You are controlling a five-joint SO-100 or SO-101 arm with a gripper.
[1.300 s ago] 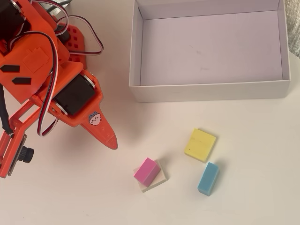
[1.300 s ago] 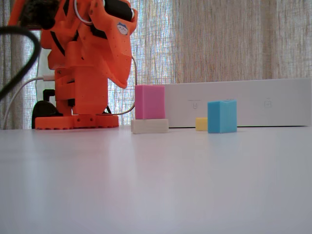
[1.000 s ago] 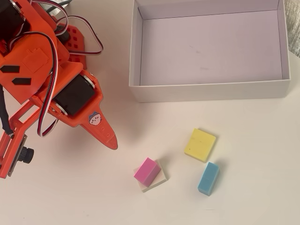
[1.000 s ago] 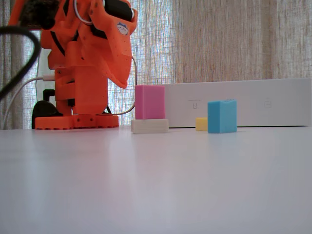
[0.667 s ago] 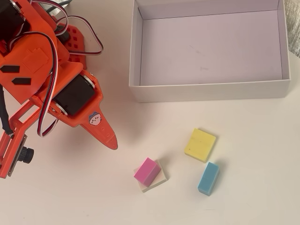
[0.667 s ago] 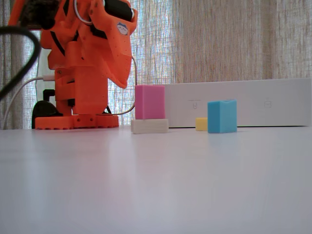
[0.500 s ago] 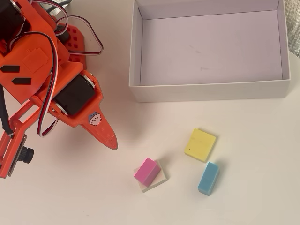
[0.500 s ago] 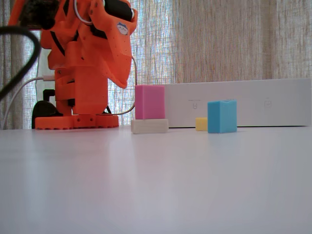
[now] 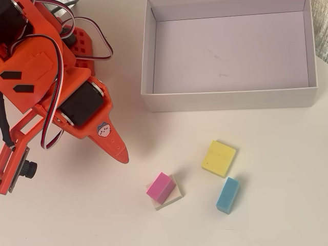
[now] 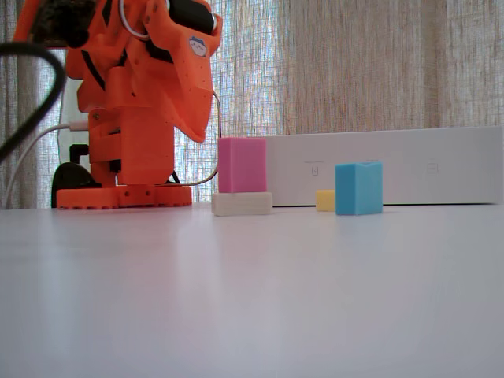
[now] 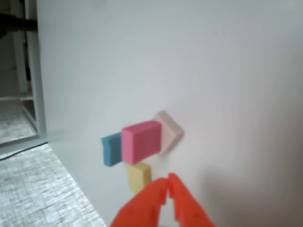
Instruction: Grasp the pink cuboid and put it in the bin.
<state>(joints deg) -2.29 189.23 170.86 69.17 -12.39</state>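
Starting the approach, we judge; the gripper (image 11: 166, 182) holds nothing, its orange jaws pressed together at the tips in the wrist view, and in the overhead view its tip sits left of and apart from the blocks; the pink cuboid (image 9: 161, 187) stands on edge on top of the cream block (image 9: 173, 198), which lies flat on the table (image 9: 277, 225); the fixed view confirms this, pink (image 10: 242, 164) perched upright on cream (image 10: 242, 204); the yellow block (image 9: 219, 158) lies well apart to the right in the overhead view, the blue block (image 9: 227, 195) below it, also apart; the bin (image 9: 148, 61) sits beyond the blocks, open and empty as far as we see.

Risks, our judgement only: the jaws must first part, or the closed tip will knock the cuboid off its perch; the cuboid rests on a narrow edge, so a glancing touch from one finger could topple it onto the table; it looks like soft foam, so a hard squeeze may deform it and a light one may let it slip during the lift; a low grasp could catch the cream block as well and drag it along; the near wall of the bin must be cleared on the carry.
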